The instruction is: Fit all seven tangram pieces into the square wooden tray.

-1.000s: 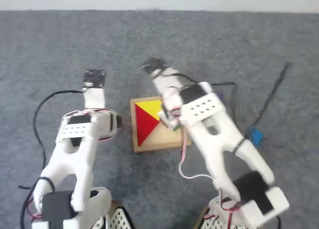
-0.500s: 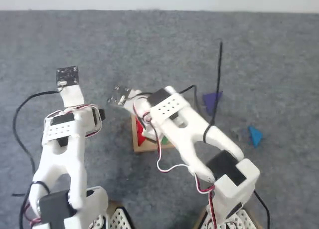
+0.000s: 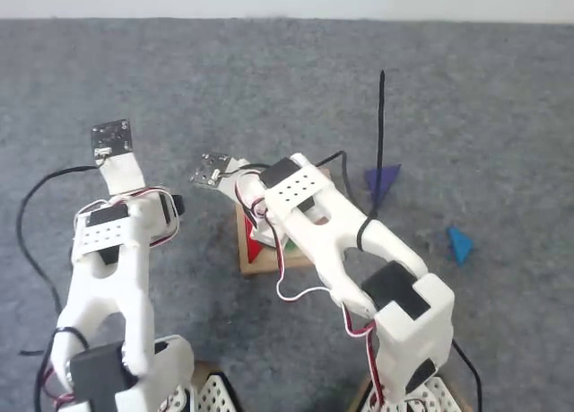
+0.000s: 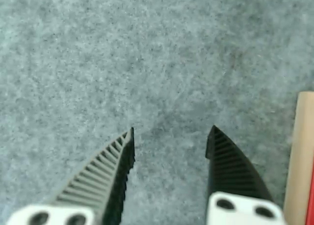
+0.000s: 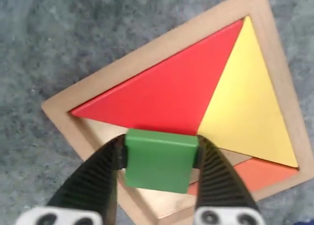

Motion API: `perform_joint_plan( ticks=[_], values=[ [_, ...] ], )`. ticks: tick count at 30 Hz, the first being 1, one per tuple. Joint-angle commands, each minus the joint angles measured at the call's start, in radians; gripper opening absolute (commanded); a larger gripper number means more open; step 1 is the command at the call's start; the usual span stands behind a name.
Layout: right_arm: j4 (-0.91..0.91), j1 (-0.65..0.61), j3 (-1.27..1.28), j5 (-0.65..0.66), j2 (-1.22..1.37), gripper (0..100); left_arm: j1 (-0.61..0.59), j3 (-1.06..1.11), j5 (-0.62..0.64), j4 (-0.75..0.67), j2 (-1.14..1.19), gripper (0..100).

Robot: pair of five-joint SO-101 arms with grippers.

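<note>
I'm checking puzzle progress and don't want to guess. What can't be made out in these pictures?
High view: the right arm covers most of the wooden tray, hiding its pieces.
Right wrist view: the green square and right gripper hide part of the orange piece, so its shape is unclear.
Left wrist view: the picture's edge cuts off the tray.

The right gripper (image 5: 159,150) clamped a green square wooden piece (image 5: 158,163) over the square wooden tray (image 5: 142,58), which held a red triangle (image 5: 167,95), a yellow triangle (image 5: 245,107) and an orange piece (image 5: 262,173)
</note>
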Motion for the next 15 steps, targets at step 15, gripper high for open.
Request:
perform_joint_plan(
  ticks=[15],
  values=[
    [0.101, -0.024, -0.069, 0.006, -0.050, 18.5, 0.000, -0.039, 0.012, -0.018, -0.037, 24]
  ],
)
